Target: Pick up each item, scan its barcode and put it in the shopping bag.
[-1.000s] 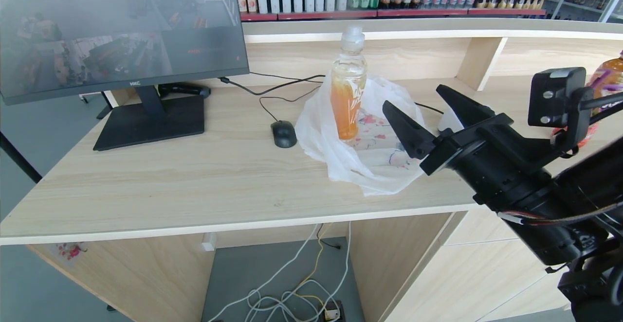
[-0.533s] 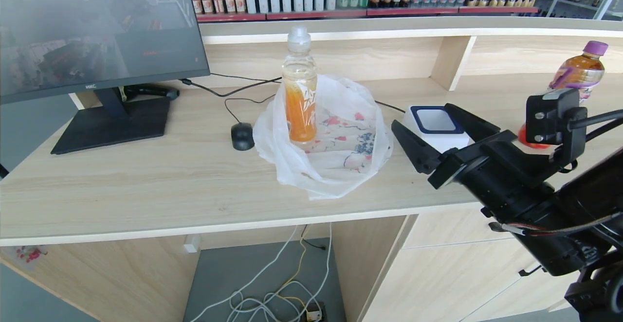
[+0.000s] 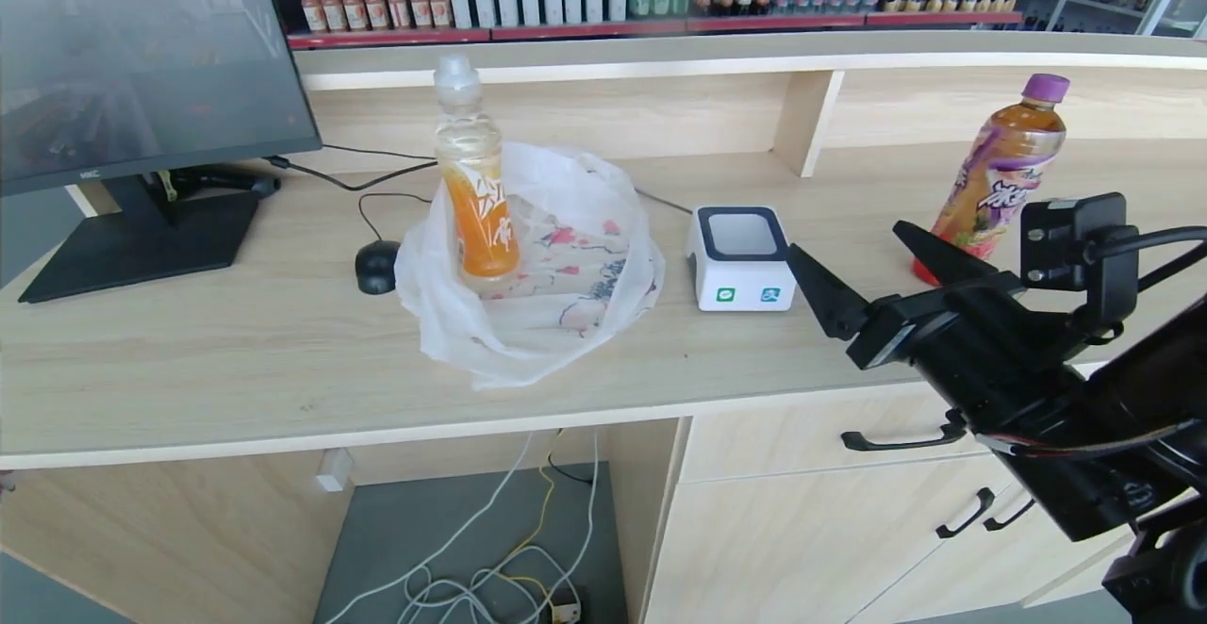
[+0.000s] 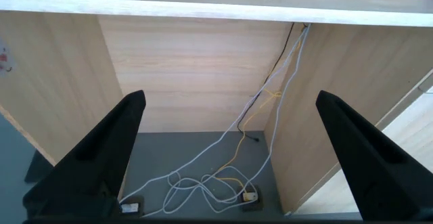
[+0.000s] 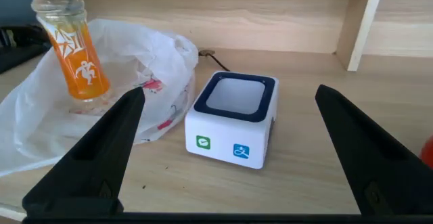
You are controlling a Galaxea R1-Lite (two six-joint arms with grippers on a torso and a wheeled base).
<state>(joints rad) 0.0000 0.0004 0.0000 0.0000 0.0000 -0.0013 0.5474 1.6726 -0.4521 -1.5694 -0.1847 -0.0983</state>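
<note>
On the counter (image 3: pixel 189 360), head view: finds one orange bottle (image 3: pixel 469 181) upright inside the shopping bag (image 3: pixel 566 322), likely done; leaves the purple-capped bottle (image 3: pixel 1000 172), near the wide, empty right gripper (image 3: pixel 845 238), to scan and bag. Left wrist: shows left gripper (image 4: pixel 230 99) spread, empty, facing under-counter cables (image 4: pixel 223 176). Right wrist: faces the scanner (image 5: pixel 233 119).

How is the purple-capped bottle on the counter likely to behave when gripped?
The purple-capped bottle looks nearly full, so it is probably heavy for its size. Tall on a narrow base, it may tip if nudged near the cap. Its smooth label wrap could slip between the jaws.
</note>
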